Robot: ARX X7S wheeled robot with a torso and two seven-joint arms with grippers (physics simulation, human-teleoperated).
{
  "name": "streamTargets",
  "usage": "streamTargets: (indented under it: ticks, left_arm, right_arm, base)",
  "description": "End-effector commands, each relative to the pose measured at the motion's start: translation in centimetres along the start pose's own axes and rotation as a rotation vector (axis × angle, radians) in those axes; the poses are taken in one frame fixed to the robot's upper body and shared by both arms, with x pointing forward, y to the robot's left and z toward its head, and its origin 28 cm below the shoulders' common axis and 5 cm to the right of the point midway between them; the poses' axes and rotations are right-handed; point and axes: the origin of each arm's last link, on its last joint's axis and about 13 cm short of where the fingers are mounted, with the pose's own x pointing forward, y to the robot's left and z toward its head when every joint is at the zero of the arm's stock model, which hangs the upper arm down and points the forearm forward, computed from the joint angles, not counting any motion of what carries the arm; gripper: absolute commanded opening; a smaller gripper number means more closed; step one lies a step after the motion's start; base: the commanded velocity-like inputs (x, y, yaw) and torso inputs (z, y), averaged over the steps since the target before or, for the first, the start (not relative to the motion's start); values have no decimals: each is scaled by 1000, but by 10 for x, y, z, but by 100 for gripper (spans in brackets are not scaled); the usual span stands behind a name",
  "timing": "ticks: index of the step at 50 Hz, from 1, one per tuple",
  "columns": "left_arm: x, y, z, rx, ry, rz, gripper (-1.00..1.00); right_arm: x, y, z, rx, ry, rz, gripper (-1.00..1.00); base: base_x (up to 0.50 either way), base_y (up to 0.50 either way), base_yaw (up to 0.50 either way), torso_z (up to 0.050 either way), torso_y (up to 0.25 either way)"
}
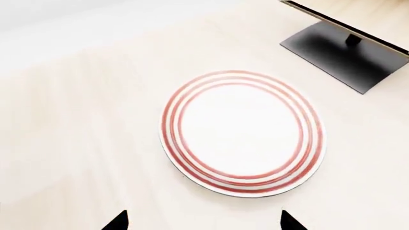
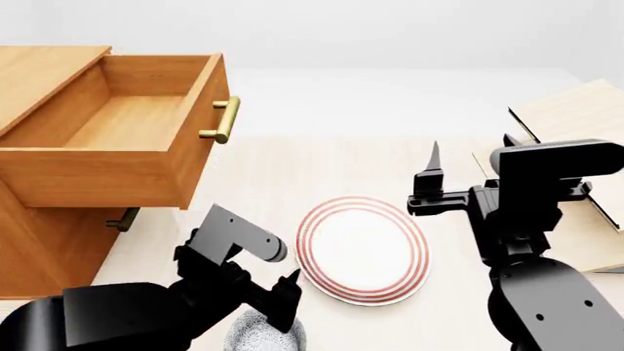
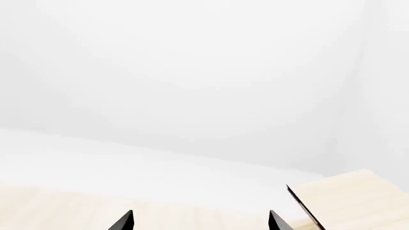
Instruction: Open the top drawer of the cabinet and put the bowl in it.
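- The top drawer (image 2: 127, 139) of the cabinet (image 2: 44, 248) stands pulled out at the far left, its brass handle (image 2: 223, 121) facing right; nothing shows inside it
- The bowl (image 2: 261, 333) sits at the near edge, partly hidden behind the left gripper (image 2: 288, 292)
- A red-ringed plate (image 2: 363, 248) lies on the table (image 2: 292, 175) just right of the bowl (between the two arms)
- A pale shelf rack (image 2: 575, 117) stands far right
- Left gripper: fingers apart in its wrist view, holding nothing; right gripper (image 3: 200, 221) likewise spread and unloaded
- No readable writing
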Motion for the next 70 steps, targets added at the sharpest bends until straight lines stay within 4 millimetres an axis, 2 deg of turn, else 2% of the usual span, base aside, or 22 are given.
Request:
streamTargets:
  ticks: [1, 29, 52, 70]
  left_arm:
    - [2, 8, -15, -25, 44, 21, 100]
    - [-18, 10, -38, -41, 160, 50, 100]
    - [1, 27, -57, -116, 288, 91, 100]
    - [13, 26, -61, -122, 317, 73, 100]
  right_arm:
    - [2, 1, -2, -2, 5, 2, 100]
    - [3, 3, -3, -2, 10, 8, 100]
    - [4, 3, -4, 0, 11, 10, 100]
    - [4, 3, -6, 1, 14, 9, 100]
  base:
    - [0, 0, 0, 0, 0]
    - [0, 0, 0, 0, 0]
    - [0, 0, 0, 0, 0]
    - [0, 0, 0, 0, 0]
